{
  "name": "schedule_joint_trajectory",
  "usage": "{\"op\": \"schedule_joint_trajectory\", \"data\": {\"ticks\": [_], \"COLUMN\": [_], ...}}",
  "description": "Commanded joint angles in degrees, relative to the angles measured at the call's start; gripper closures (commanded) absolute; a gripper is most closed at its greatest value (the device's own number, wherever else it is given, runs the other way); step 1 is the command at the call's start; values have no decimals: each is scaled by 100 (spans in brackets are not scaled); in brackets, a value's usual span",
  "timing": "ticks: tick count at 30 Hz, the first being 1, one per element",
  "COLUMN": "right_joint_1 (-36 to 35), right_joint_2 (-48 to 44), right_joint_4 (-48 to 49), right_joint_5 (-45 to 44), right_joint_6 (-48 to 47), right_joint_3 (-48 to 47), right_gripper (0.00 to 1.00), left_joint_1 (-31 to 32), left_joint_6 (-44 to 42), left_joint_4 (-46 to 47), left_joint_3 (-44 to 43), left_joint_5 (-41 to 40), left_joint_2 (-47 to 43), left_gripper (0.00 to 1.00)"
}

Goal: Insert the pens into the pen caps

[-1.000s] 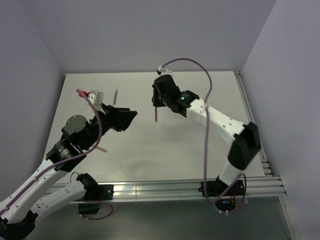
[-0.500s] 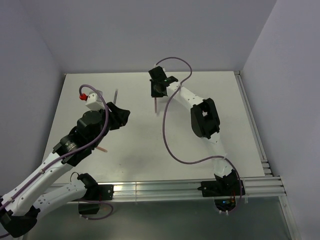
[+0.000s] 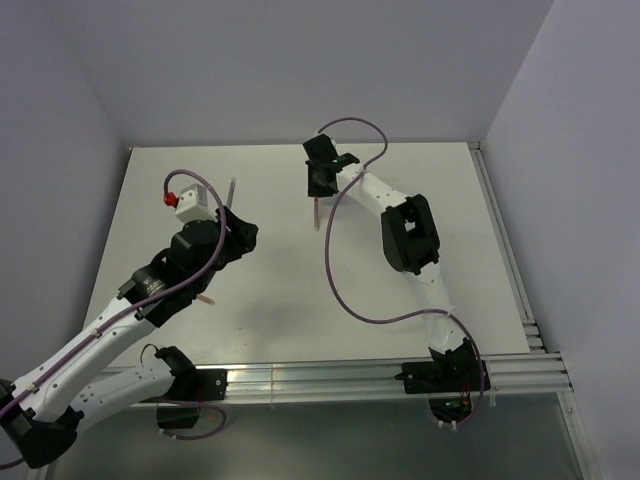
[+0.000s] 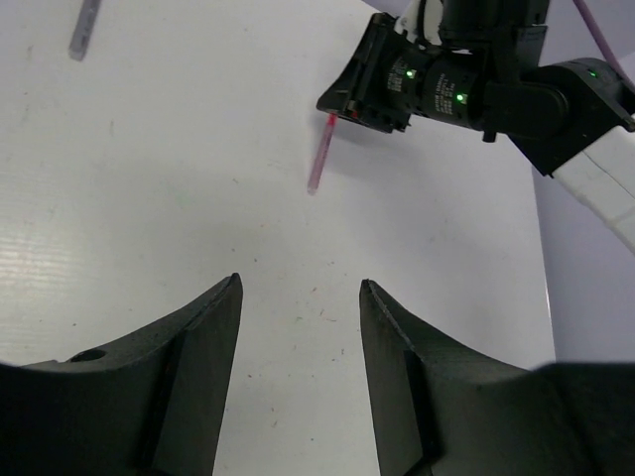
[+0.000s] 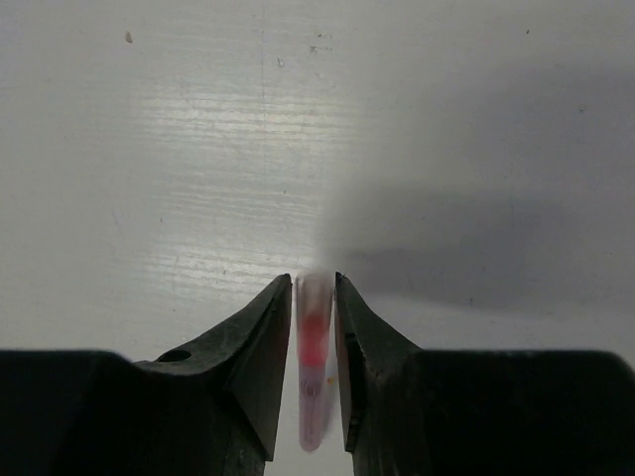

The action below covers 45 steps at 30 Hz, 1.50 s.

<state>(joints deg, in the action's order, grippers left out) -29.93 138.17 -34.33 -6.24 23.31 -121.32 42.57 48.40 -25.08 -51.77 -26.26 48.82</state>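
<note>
My right gripper (image 3: 316, 192) is opening around a thin pinkish-red pen (image 3: 316, 213) that hangs point-down over the back middle of the table. In the right wrist view the pen (image 5: 315, 337) sits between the slightly open jaws of that gripper (image 5: 315, 278), pale with a red part inside. The left wrist view shows the pen (image 4: 319, 161) under the right gripper (image 4: 347, 104). My left gripper (image 3: 248, 235) is open and empty (image 4: 301, 283), left of the pen. A dark grey pen (image 3: 232, 190) lies at the back left (image 4: 84, 30). A red-orange pen (image 3: 207, 298) lies beside my left arm. No loose caps show.
The white table (image 3: 400, 290) is walled at the back and sides. A metal rail (image 3: 350, 375) runs along its near edge. A purple cable (image 3: 335, 270) loops off my right arm over the table's middle.
My right arm has swung round and carried the held pen a little toward the back of the table. My left gripper has drawn slightly nearer and stayed open.
</note>
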Motion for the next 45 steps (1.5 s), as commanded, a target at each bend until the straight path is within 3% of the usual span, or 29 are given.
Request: {"op": "schedule_joint_trajectory", "data": {"ticks": [1, 10, 13, 14, 20, 30, 37, 45], "right_joint_1": [49, 137, 146, 154, 154, 154, 154, 146], "right_joint_2": [35, -150, -378, -457, -1571, -2960, -3542, -3789], "right_joint_4": [14, 312, 418, 505, 919, 1209, 1472, 1517], "right_joint_5": [9, 18, 26, 35, 88, 991, 1458, 1564], "right_joint_6": [-28, -134, -178, -195, -318, -441, -433, -477], "right_joint_3": [-121, 450, 652, 827, 1733, 2734, 3403, 3527], "right_gripper": [67, 59, 58, 58, 56, 53, 52, 52], "left_joint_1": [6, -55, -117, -213, -872, -2848, -3079, -3088], "left_joint_6": [441, 1197, 1820, 2257, 3051, 3587, 4001, 4493], "left_joint_4": [-251, -628, -953, -1277, -1570, -2080, -2159, -2054], "left_joint_3": [9, 141, 158, 167, 325, 824, 1116, 1608], "left_joint_5": [-580, -1108, -1512, -1661, -1839, -961, -758, -538], "left_joint_2": [31, 75, 145, 172, 32, 549, 848, 1287], "left_gripper": [43, 43, 40, 40, 39, 39, 38, 40]}}
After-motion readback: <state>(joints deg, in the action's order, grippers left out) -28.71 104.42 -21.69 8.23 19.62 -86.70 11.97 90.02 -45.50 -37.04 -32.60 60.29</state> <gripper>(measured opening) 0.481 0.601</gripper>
